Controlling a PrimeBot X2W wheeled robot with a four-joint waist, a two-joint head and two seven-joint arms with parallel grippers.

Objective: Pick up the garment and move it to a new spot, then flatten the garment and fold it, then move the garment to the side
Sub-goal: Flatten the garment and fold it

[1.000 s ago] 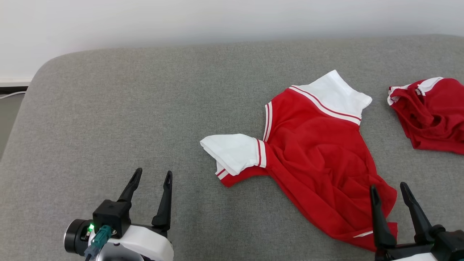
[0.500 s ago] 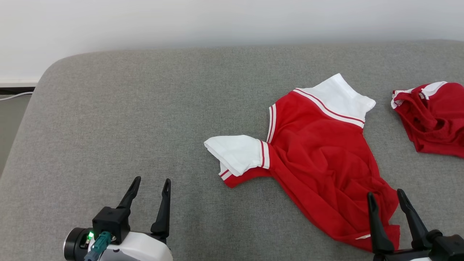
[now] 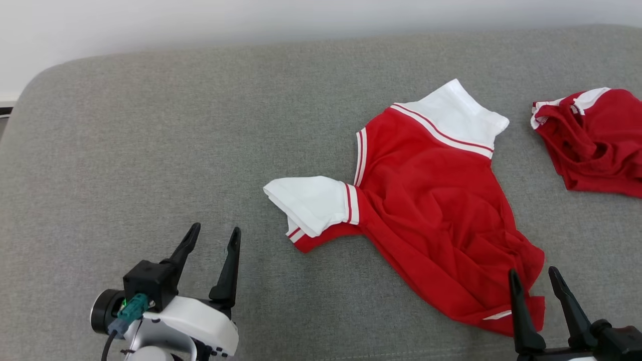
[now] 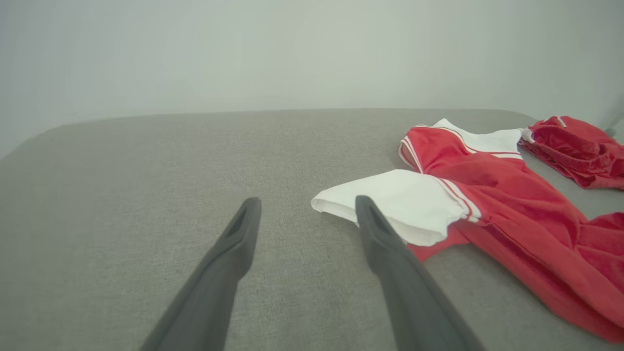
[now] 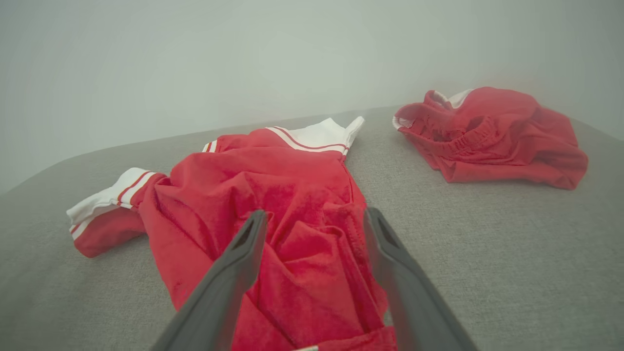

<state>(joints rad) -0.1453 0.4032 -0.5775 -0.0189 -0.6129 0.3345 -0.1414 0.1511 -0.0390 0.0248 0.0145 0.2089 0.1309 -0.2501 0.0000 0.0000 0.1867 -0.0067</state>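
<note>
Red garment [image 3: 431, 200] lies rumpled right of the cushion's [image 3: 150, 150] middle, hem beneath my right pincer [image 3: 532, 273]; it and my left pincer [image 3: 214, 229] gape empty. I fear pinching several bunched layers there, dragging it crooked.

No readable text, label, brand, number or sign appears on anything here.
</note>
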